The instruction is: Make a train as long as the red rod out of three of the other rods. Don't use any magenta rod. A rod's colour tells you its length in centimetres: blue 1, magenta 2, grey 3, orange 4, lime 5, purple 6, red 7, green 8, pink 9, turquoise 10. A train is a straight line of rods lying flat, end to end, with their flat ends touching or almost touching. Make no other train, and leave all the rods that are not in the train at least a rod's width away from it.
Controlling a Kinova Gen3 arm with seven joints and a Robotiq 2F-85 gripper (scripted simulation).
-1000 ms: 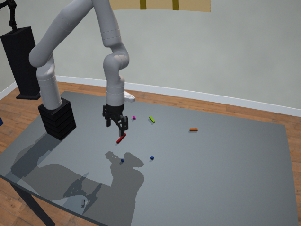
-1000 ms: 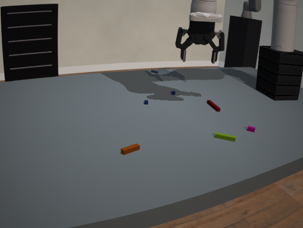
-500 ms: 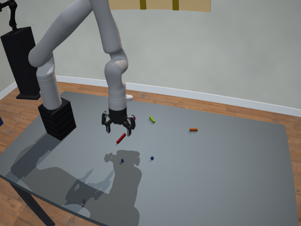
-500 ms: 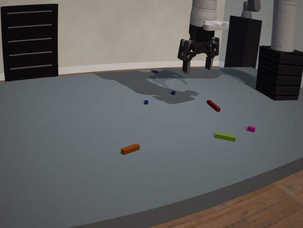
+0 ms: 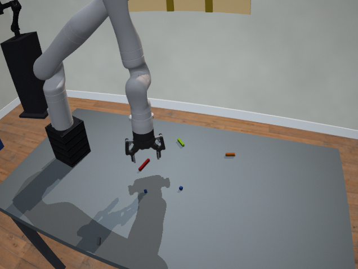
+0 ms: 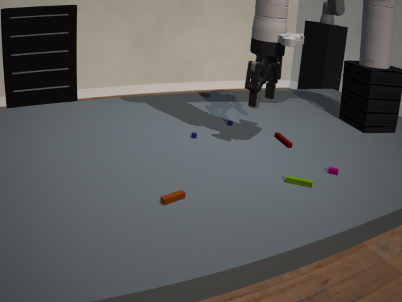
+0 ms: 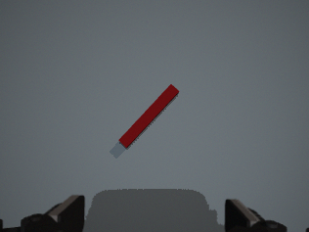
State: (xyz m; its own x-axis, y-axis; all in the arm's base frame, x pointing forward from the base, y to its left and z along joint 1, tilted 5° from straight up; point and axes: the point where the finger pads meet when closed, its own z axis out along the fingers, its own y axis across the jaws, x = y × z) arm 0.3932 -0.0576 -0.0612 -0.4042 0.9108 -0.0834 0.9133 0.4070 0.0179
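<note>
Above a grey-blue table [image 5: 246,208] [image 6: 113,169], beside pale walls [image 5: 231,57] [image 6: 162,45] and wooden flooring [image 5: 351,173] [image 6: 366,269], the gripper [image 5: 146,158] [image 6: 261,100] [image 7: 154,213], fingers spread.

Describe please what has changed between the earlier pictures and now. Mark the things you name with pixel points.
The open jaws have turned and come lower, shifting slightly right in the top view. Nothing was taken hold of or let go. The red rod [image 5: 144,164] [image 6: 283,140] [image 7: 149,116] and the other visible rods stayed in place.
</note>
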